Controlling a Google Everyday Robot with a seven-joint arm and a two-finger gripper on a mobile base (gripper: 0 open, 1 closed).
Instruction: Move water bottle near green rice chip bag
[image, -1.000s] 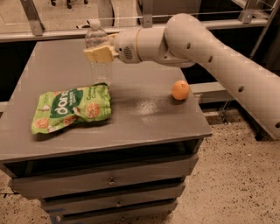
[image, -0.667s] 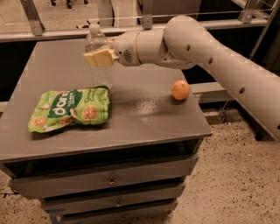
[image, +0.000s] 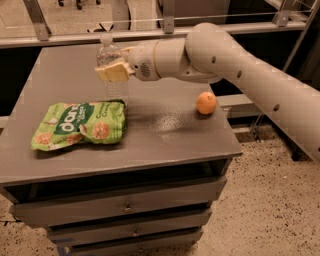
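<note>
Releasing the water bottle (image: 110, 52), the end effector (image: 113, 71) leaves it upright just beside the green rice chip bag (image: 80, 124). Keep it seated flat on the counter (image: 165, 127) while releasing.

Arm: cream-white, smooth rounded tubular segments, small dark round holes along the shell (a dotted grille patch at the wrist). Its gripper (image: 111, 69): pale yellow-tan fingers (image: 107, 74), opening around water bottle (image: 116, 89), far left of table (image: 165, 131).
</note>
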